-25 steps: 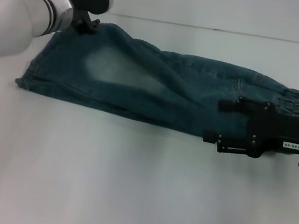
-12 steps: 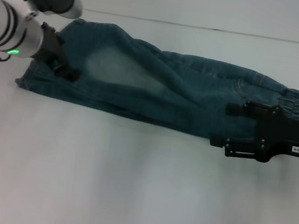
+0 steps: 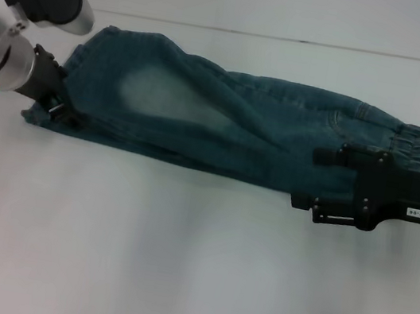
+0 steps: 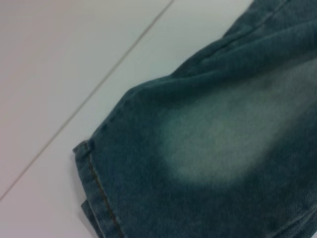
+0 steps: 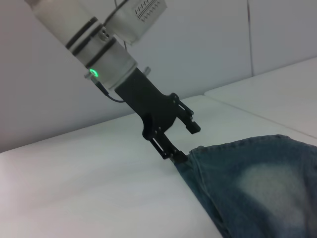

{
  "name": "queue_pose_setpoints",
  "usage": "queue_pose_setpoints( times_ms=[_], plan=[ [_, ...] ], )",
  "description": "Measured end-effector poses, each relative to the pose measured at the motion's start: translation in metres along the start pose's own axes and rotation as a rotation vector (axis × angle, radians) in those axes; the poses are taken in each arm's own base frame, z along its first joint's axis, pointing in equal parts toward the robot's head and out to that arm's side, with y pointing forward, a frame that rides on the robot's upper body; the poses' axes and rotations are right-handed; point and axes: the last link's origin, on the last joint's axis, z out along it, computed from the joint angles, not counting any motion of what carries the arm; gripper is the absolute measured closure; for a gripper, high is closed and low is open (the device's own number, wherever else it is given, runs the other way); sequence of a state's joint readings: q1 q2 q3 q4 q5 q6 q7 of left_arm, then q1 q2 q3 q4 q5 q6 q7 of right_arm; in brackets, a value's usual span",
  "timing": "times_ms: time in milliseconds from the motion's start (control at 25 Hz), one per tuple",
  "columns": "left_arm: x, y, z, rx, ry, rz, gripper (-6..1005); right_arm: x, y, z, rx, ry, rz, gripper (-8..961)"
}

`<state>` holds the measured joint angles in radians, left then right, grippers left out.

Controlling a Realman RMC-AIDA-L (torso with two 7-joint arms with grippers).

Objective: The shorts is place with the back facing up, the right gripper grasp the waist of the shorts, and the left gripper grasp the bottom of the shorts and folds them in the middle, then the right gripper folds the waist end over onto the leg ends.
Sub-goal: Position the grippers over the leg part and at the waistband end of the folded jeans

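1. The shorts (image 3: pixel 222 131) lie folded lengthwise across a white table (image 3: pixel 176 264), running from about 9 o'clock to 3 o'clock in the head view, with a pale bleached patch (image 3: pixel 160 92) near the leg end.
2. The left gripper (image 3: pixel 61 109) stands at the 9 o'clock end, at the hem (image 3: pixel 40 114); the right wrist view shows its fingers (image 5: pixel 190 126) spread apart, the lower one touching the hem corner and the upper one clear of the denim, nothing clamped.
3. The right gripper (image 3: pixel 311 178) lies level at about 3 o'clock, over the near edge of the shorts just beside the waist (image 3: pixel 413 147); its fingers stand apart, and whether they hold cloth cannot be told.
4. The hem edge shows orange stitching in the left wrist view (image 4: pixel 101 198), its corner lying flat on the table.
5. Bare table spreads wide toward 6 o'clock, with a narrower strip beyond the far edge at 12 o'clock, up to a seam line (image 3: pixel 294 40).
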<state>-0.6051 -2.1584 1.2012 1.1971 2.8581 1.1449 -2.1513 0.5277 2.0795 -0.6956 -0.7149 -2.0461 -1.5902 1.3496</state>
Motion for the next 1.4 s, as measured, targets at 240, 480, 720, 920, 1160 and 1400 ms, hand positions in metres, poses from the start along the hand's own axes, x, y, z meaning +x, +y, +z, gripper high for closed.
queue_pose_setpoints(
  times_ms=[240, 480, 720, 920, 1160, 1400],
  plan=[
    [-0.007, 0.000, 0.015, 0.011, -0.028, 0.030, 175, 0.000, 0.003, 0.001, -0.020, 0.002, -0.001, 37],
    [-0.003, 0.009, 0.026, 0.005, -0.038, 0.085, 179, 0.000, 0.003, 0.001, -0.020, 0.002, 0.000, 37],
    [0.007, 0.010, 0.026, 0.010, -0.024, 0.112, 182, 0.000, 0.002, 0.002, -0.014, 0.004, -0.001, 37],
    [0.011, 0.010, 0.026, 0.010, -0.021, 0.123, 185, 0.000, 0.002, 0.001, -0.012, 0.003, 0.000, 37],
    [0.007, 0.012, 0.033, -0.014, -0.055, 0.139, 209, 0.000, 0.002, 0.001, -0.010, 0.003, 0.000, 37],
    [0.006, 0.010, 0.033, -0.005, -0.051, 0.136, 373, 0.000, 0.001, 0.001, -0.006, 0.002, 0.000, 36]
  ],
)
